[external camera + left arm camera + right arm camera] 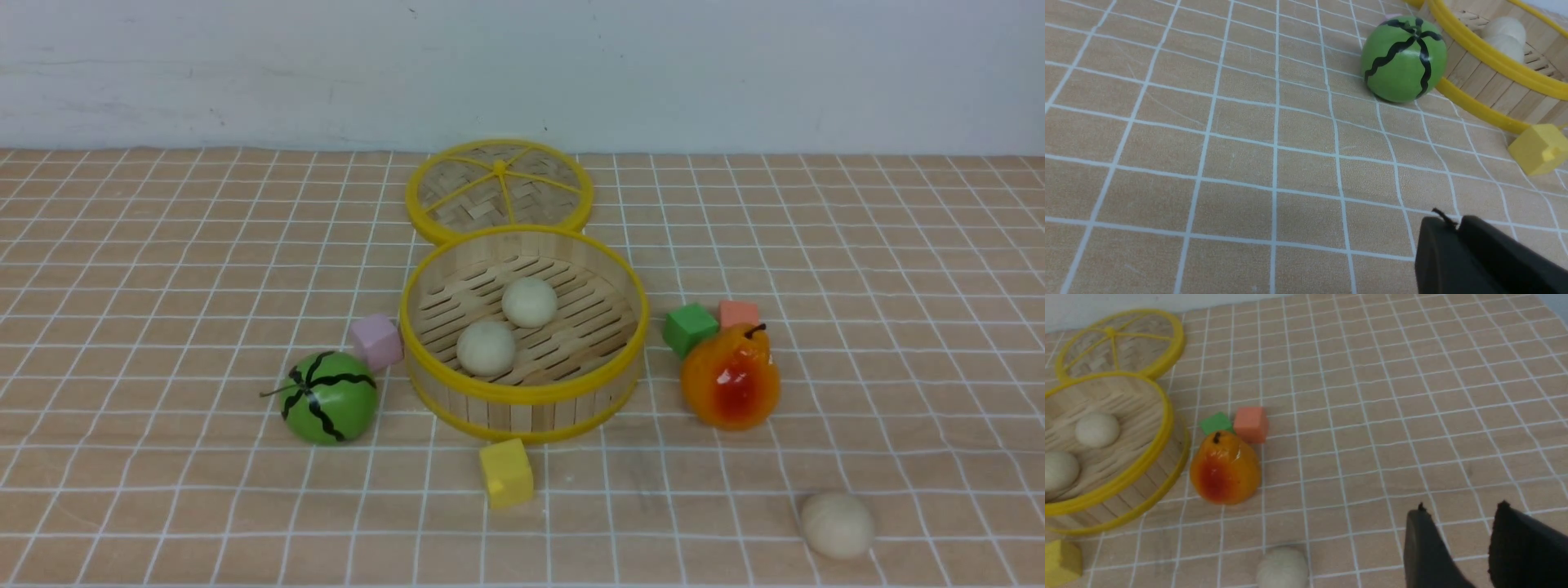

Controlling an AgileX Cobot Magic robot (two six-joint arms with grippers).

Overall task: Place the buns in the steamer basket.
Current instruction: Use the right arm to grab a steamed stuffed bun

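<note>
The steamer basket (522, 394) stands mid-table with two cream-white buns inside, one nearer (486, 348) and one farther (529, 301). A third bun (837, 524) lies on the cloth at the front right, in front of the orange pear (731, 376). In the right wrist view the basket (1147, 457), its two buns (1097, 429) (1059, 471) and the loose bun (1283, 566) show. My right gripper (1461, 510) is open and empty, over bare cloth beside the loose bun. My left gripper (1453, 222) is shut and empty, short of the basket (1486, 61).
The woven lid (499, 192) lies behind the basket. A green watermelon ball (328, 398) and a pink cube (377, 341) sit left of the basket, a yellow cube (506, 472) in front. Green (690, 328) and salmon (739, 314) cubes sit behind the pear.
</note>
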